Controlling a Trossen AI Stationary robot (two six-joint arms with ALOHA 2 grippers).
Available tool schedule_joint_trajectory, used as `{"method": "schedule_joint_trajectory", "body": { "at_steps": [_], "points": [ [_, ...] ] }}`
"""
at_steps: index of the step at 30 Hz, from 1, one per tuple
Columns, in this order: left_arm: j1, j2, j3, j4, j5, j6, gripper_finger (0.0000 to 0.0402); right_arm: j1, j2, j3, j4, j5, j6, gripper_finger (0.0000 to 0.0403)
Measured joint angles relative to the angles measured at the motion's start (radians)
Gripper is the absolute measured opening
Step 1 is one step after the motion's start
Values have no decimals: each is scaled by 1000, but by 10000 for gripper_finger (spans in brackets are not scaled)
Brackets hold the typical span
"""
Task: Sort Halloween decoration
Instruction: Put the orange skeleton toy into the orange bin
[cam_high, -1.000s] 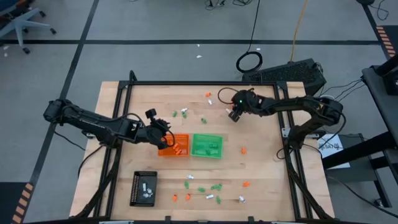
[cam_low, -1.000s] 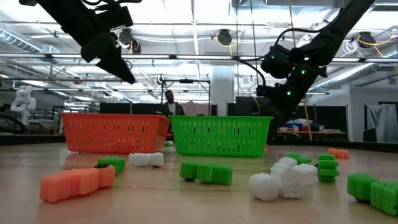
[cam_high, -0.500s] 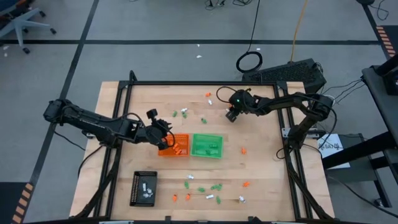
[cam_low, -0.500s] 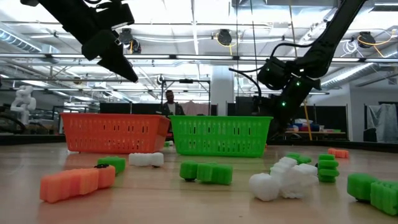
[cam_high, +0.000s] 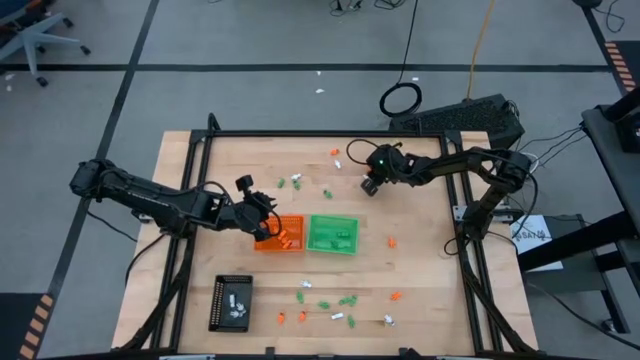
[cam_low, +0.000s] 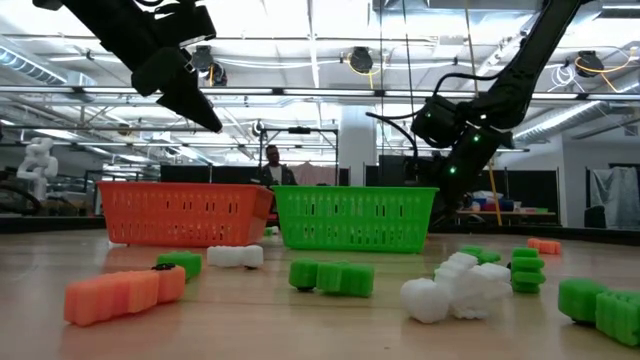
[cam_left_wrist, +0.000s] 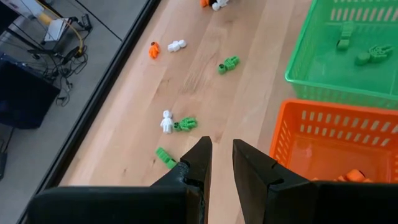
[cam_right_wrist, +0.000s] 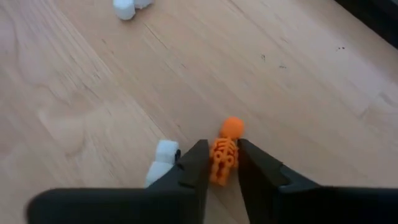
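Two square baskets are set side by side at the table's (cam_high: 190, 300) centre, one basket (cam_high: 279, 233) to the left, the other basket (cam_high: 333, 234) to the right, touching; a rectangular tray (cam_high: 231, 301) is placed toward 7 o'clock of them; trinkets (cam_high: 322, 304) are scattered toward 6 o'clock, more trinkets (cam_high: 293, 183) toward 12 o'clock; the left gripper (cam_high: 268, 222) is held over the left basket's far-left edge; the right gripper (cam_high: 368, 187) is held toward 1 o'clock, a skeleton figure (cam_right_wrist: 224, 151) between its fingers.
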Motion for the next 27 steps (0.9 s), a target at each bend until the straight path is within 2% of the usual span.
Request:
{"method": "schedule_joint_trajectory", "body": {
  "at_steps": [4,8,13,18,21,27],
  "points": [
    [0,0,0,0,0,0,61,4,-8,0,-8,0,8,14],
    [0,0,0,0,2,0,61,21,-47,-2,-16,1,23,14],
    [0,0,0,9,12,-1,61,79,-158,-6,-22,-3,24,11],
    [0,0,0,62,13,14,61,183,-272,-5,3,-9,32,10],
    [-4,0,0,124,20,62,61,262,-314,-4,83,-55,45,10],
    [-16,0,0,285,123,257,61,428,-325,-4,271,-140,32,10]
  ]
}}
